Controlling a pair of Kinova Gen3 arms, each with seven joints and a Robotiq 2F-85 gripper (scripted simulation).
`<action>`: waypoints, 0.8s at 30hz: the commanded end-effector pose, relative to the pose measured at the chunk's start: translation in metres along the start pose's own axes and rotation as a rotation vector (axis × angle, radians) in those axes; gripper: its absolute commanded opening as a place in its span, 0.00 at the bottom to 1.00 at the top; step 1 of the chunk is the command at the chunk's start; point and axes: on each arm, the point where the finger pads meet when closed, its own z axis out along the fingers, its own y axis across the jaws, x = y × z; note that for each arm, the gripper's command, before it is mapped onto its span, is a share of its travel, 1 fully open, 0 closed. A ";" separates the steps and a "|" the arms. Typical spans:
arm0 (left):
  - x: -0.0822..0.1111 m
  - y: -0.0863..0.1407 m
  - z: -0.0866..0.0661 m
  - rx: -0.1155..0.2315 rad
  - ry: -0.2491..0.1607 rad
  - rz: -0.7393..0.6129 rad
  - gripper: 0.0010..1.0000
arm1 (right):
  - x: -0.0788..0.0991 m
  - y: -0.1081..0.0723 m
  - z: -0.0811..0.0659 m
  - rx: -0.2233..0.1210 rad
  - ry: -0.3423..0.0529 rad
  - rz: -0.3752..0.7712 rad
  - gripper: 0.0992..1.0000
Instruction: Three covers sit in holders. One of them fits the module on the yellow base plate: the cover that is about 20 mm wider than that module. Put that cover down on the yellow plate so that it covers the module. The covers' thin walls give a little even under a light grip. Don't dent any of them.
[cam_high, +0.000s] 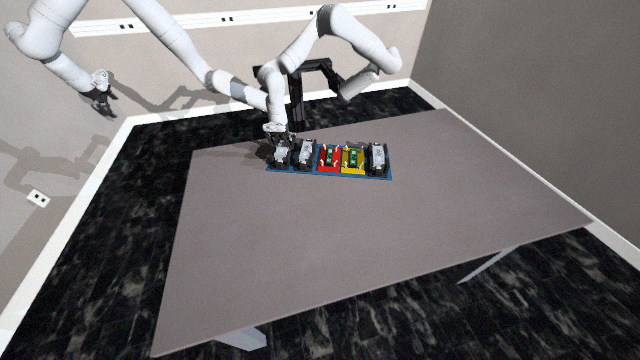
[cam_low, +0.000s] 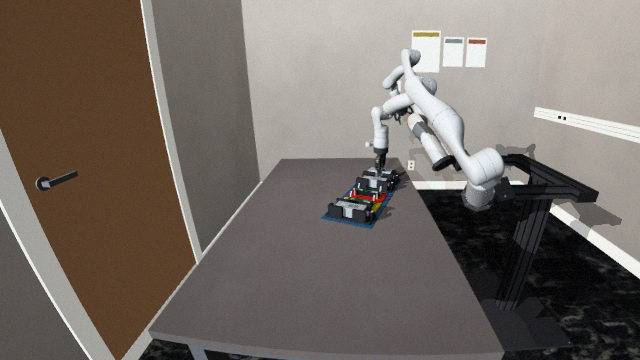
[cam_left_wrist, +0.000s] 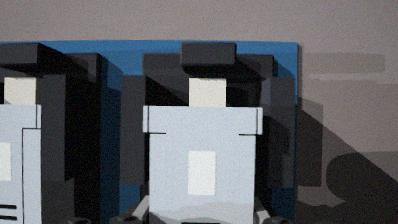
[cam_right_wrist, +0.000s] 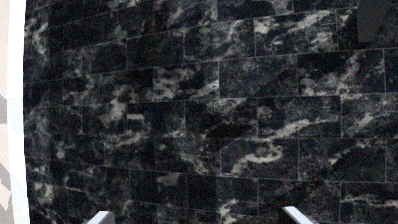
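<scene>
My left gripper (cam_high: 281, 143) (cam_low: 380, 167) (cam_left_wrist: 200, 218) is shut on the end cover, a pale grey box (cam_high: 281, 156) (cam_left_wrist: 172, 165) standing in its black holder (cam_left_wrist: 134, 125). Between the fingers its sides stand slightly inward of its wider end strip. A second pale cover (cam_high: 306, 152) (cam_left_wrist: 12, 130) stands in the holder beside it. A third cover (cam_high: 378, 157) (cam_low: 350, 204) stands in the holder at the far end. The yellow plate (cam_high: 354, 170) has white corner posts and a green module (cam_high: 353, 158), uncovered. My right gripper (cam_high: 113, 107) (cam_right_wrist: 197, 215) is open and empty, away from the table.
A red plate (cam_high: 328, 169) with another green module (cam_high: 330, 157) and white posts lies between the second holder and the yellow plate. All stand on a blue base (cam_low: 348, 223) (cam_left_wrist: 150, 45) on the grey table (cam_high: 320, 240). Black holder walls rise close around each cover.
</scene>
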 end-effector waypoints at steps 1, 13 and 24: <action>0.001 0.001 -0.002 -0.002 0.002 0.000 0.00 | 0.000 0.000 0.000 0.000 -0.001 0.001 1.00; 0.001 0.001 -0.002 -0.002 0.002 0.000 0.00 | 0.000 0.000 0.000 0.000 -0.001 0.001 1.00; 0.001 0.000 -0.032 -0.002 0.002 0.000 0.00 | 0.000 0.000 0.000 0.000 -0.001 0.001 1.00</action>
